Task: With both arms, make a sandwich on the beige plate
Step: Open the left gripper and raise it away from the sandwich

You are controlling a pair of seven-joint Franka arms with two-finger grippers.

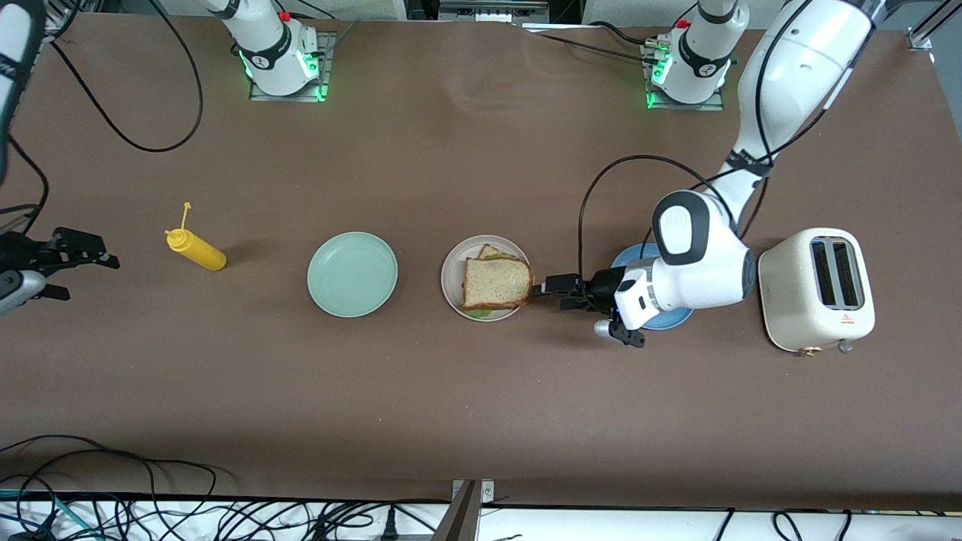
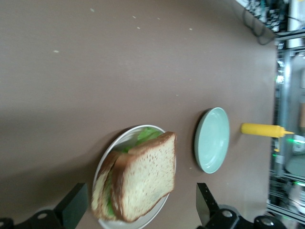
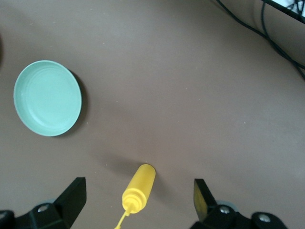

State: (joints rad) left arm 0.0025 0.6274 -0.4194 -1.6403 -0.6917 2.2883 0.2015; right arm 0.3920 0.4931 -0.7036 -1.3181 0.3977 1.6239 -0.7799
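Note:
The sandwich (image 1: pixel 496 282) lies on the beige plate (image 1: pixel 453 272) in the middle of the table. Its top bread slice sits askew over the lower slice and reaches past the plate's rim toward the left arm's end. Green lettuce (image 2: pixel 147 135) peeks out between the slices. My left gripper (image 1: pixel 552 293) is beside the plate at that end, well above the table, open, its fingers both off to that side of the sandwich (image 2: pixel 143 181) without touching it. My right gripper (image 1: pixel 86 276) waits open at the right arm's end of the table, holding nothing.
A mint-green plate (image 1: pixel 352 273) sits beside the beige one, toward the right arm's end. A yellow squeeze bottle (image 1: pixel 197 252) lies past it, near the right gripper. A blue plate (image 1: pixel 630 259) is partly hidden under the left arm, and a cream toaster (image 1: pixel 818 289) stands beside it.

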